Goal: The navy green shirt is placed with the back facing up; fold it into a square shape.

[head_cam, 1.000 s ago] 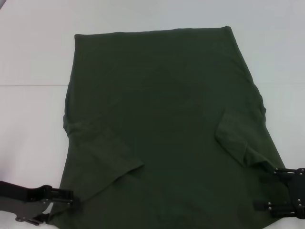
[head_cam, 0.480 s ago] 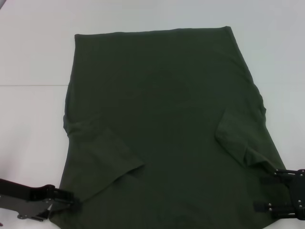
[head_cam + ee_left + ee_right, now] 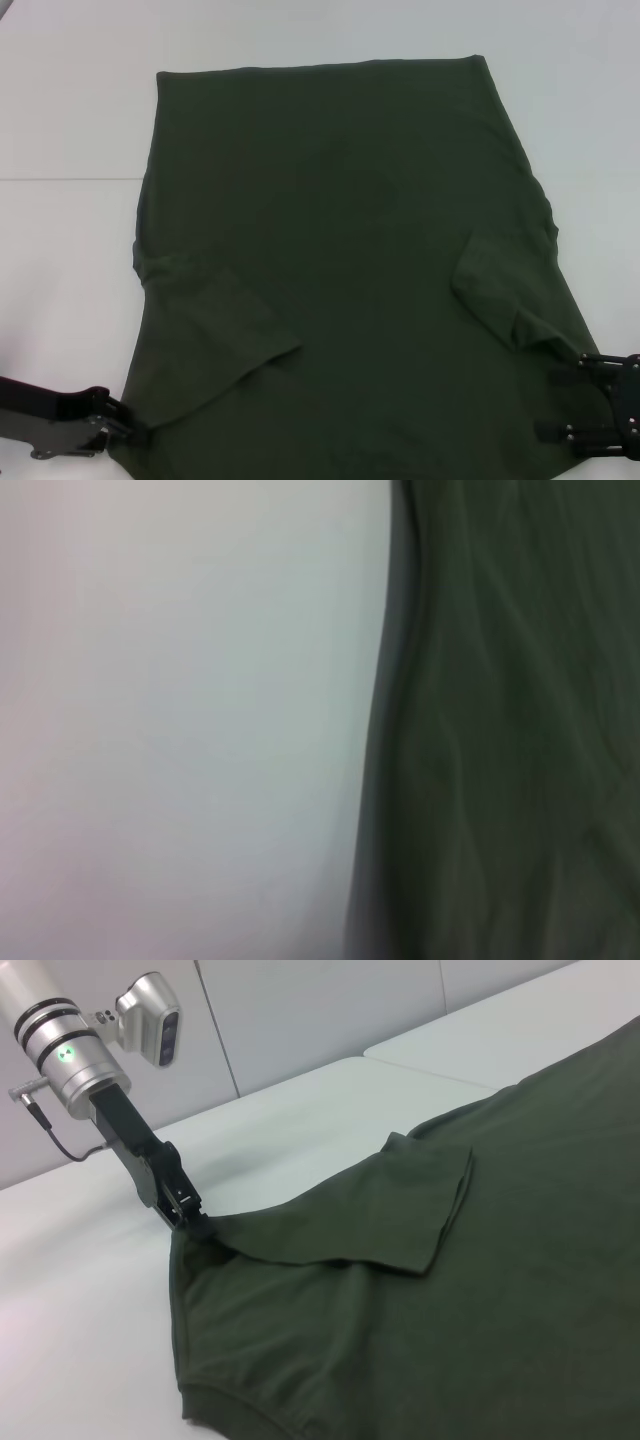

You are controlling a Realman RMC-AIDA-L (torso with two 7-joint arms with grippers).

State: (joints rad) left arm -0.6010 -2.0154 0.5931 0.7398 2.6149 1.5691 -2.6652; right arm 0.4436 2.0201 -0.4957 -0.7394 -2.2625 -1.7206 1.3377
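Observation:
The navy green shirt (image 3: 340, 250) lies flat on the white table (image 3: 70, 120), plain side up, with both short sleeves folded inward onto the body. My left gripper (image 3: 128, 432) is at the shirt's near left corner. The right wrist view shows the left gripper (image 3: 192, 1222) closing on that corner of the shirt (image 3: 450, 1290). My right gripper (image 3: 572, 397) is at the near right corner, open, with both fingers over the cloth. The left wrist view shows only the shirt's edge (image 3: 520, 730) against the table.
A seam (image 3: 60, 179) crosses the table on the left. Bare white surface borders the shirt on the left, right and far sides. Pale wall panels (image 3: 320, 1020) stand beyond the table in the right wrist view.
My left gripper has slid back toward the near left corner of the view and its fingers are drawing together on the shirt's corner. The right gripper and the rest of the shirt have stayed put.

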